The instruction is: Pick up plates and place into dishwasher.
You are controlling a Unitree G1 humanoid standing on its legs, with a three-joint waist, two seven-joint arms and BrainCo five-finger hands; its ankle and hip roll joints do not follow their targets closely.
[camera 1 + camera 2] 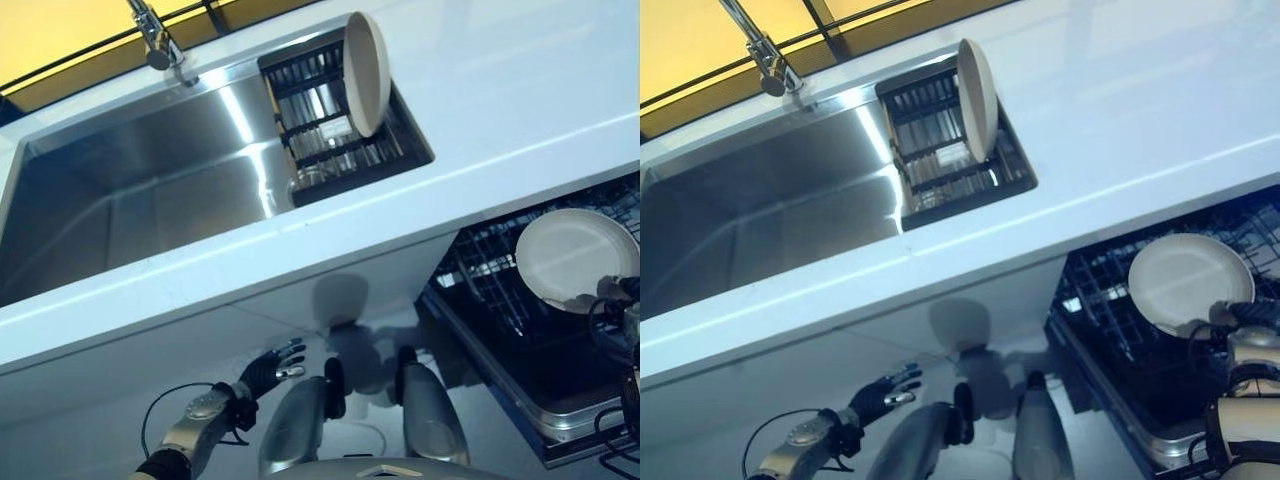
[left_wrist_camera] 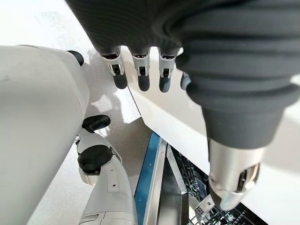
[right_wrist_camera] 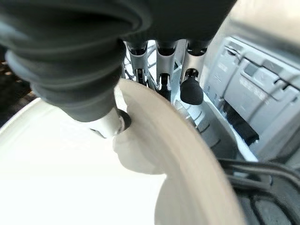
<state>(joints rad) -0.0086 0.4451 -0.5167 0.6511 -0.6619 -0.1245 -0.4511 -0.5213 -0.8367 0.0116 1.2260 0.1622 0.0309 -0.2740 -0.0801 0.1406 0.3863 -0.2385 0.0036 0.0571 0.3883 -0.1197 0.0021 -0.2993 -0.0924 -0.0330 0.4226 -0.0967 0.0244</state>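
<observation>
While we see, in the left eye view, one plate (image 1: 575,258) at four o'clock over the dishwasher rack (image 1: 500,290), another plate (image 1: 366,72) waits at one o'clock in the sink rack (image 1: 320,120), so work remains. In the right wrist view our right hand (image 3: 112,124) pinches that plate's rim, thumb on top; in the left wrist view our left hand (image 2: 140,75) hangs relaxed and empty.

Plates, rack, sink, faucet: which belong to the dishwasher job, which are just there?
Job: plate pinched in the right hand; second plate standing in the sink drying rack; dishwasher rack.
Just there: faucet, sink, countertop, idle open left hand.

Silver-grey arms, dark ribbed wrist covers, silver fingers (image 2: 141,75) with dark tips.
</observation>
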